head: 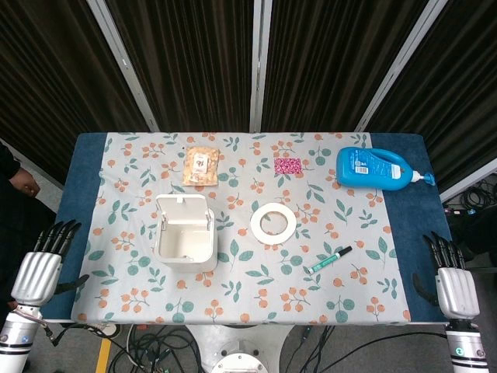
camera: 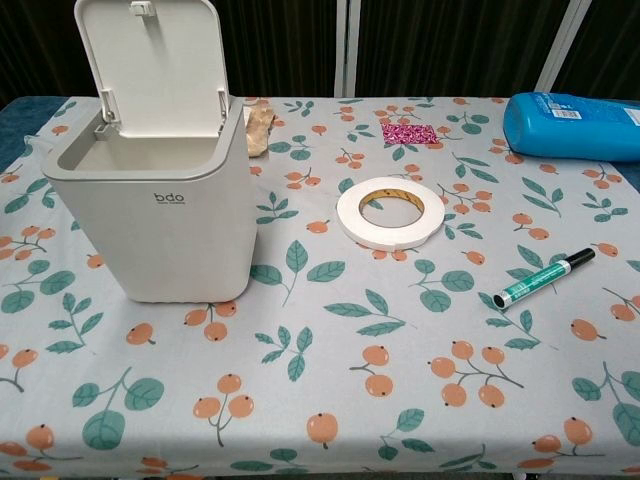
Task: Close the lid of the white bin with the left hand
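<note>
The white bin (head: 186, 247) (camera: 150, 215) stands on the left half of the table with its lid (head: 183, 207) (camera: 152, 62) swung up and back, so the inside shows and looks bare. My left hand (head: 40, 266) hangs off the table's front left corner, fingers stretched out, holding nothing, well to the left of the bin. At the front right corner my right hand (head: 453, 280) is likewise spread and holds nothing. Neither hand appears in the chest view.
A roll of white tape (head: 273, 222) (camera: 391, 211) lies right of the bin. A green marker (head: 328, 259) (camera: 543, 278), a blue bottle (head: 377, 168) (camera: 572, 124), a pink patterned packet (head: 288, 165) (camera: 411, 132) and a snack bag (head: 201, 165) (camera: 259, 130) lie around the floral cloth (head: 241, 287).
</note>
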`<act>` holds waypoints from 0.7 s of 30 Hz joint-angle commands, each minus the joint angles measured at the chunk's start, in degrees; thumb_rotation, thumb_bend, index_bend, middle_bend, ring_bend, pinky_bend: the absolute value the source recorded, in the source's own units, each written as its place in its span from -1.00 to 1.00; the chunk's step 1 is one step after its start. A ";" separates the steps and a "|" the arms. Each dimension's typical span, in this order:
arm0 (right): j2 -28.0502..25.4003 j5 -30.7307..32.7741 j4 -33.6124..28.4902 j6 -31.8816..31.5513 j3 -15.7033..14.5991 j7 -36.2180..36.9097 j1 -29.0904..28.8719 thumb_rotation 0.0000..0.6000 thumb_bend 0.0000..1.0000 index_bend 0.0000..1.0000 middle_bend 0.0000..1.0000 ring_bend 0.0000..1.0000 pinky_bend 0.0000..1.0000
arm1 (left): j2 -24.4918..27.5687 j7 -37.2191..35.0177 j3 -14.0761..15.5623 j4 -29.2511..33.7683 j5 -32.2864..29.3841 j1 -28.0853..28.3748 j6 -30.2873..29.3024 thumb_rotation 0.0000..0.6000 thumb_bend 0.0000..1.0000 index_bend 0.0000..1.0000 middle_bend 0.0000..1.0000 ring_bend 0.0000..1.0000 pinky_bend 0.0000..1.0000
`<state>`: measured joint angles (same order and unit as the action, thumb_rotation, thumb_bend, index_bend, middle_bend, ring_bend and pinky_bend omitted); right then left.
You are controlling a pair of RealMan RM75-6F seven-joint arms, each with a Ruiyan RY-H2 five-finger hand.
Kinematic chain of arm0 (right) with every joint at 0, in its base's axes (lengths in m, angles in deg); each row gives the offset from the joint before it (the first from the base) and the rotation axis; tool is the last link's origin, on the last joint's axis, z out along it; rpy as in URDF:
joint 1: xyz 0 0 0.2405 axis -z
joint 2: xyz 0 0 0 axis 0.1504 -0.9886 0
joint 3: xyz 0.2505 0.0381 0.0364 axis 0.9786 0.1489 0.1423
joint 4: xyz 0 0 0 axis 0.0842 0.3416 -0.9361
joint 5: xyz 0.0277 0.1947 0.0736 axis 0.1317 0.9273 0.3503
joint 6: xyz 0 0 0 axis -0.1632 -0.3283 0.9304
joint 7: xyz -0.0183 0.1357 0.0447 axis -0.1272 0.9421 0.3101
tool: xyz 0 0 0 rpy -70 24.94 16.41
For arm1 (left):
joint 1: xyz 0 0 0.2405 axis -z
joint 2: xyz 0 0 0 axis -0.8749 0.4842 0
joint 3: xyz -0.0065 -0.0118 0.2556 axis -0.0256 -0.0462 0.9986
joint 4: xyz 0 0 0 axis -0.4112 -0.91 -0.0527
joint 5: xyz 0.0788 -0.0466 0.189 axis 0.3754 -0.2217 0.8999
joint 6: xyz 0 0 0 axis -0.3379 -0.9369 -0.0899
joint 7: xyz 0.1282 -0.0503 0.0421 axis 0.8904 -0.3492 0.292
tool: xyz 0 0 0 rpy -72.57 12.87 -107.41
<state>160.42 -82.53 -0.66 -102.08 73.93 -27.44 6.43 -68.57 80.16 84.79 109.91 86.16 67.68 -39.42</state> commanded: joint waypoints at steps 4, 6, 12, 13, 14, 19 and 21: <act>-0.32 -0.12 -0.33 -0.13 -0.02 -0.24 0.02 1.00 -0.35 -1.00 -1.00 -1.00 -1.00 | 0.70 -0.75 0.11 0.56 -0.15 -0.08 0.14 1.00 -1.00 -0.93 -0.91 -1.00 -0.91; -0.42 -0.10 -0.41 -0.08 -0.01 -0.25 0.00 1.00 -0.35 -1.00 -1.00 -1.00 -1.00 | 0.82 -1.14 0.03 0.73 -0.03 -0.04 -0.05 1.00 -1.00 -0.93 -0.91 -1.00 -0.91; -0.68 -0.23 -1.02 -0.20 0.17 -0.22 -0.17 1.00 -0.35 -1.00 -1.00 -1.00 -1.00 | 2.35 -7.05 -0.82 2.19 0.72 1.41 0.47 1.00 -1.00 -0.93 -0.91 -1.00 -0.91; -0.71 -0.39 -1.04 -0.26 0.10 -0.30 -0.18 1.00 -0.35 -1.00 -1.00 -1.00 -1.00 | 2.80 -8.98 -1.07 2.53 0.76 1.83 0.74 1.00 -1.00 -0.93 -0.90 -1.00 -0.91; -0.74 -0.55 -0.98 -0.29 0.00 -0.42 -0.19 1.00 -0.35 -1.00 -1.00 -1.00 -1.00 | 3.37 -11.39 -1.49 2.87 0.89 2.45 1.03 1.00 -1.00 -0.93 -0.89 -1.00 -0.91; -0.83 -0.03 -0.37 0.09 -0.03 -0.21 -0.04 1.00 -0.35 -1.00 -1.00 -1.00 -1.00 | 5.42 -19.77 -3.71 4.11 1.51 5.79 2.61 1.00 -1.00 -0.91 -0.86 -1.00 -0.91; -0.80 0.10 -0.27 0.04 0.02 -0.05 0.03 1.00 -0.35 -1.00 -1.00 -1.00 -1.00 | 6.42 -23.70 -4.60 4.84 1.50 7.81 4.56 1.00 -1.00 -0.91 -0.86 -1.00 -0.91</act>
<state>159.63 -82.44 -0.92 -102.04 73.94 -27.49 6.45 -63.96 61.39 81.88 113.42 87.36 72.54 -37.23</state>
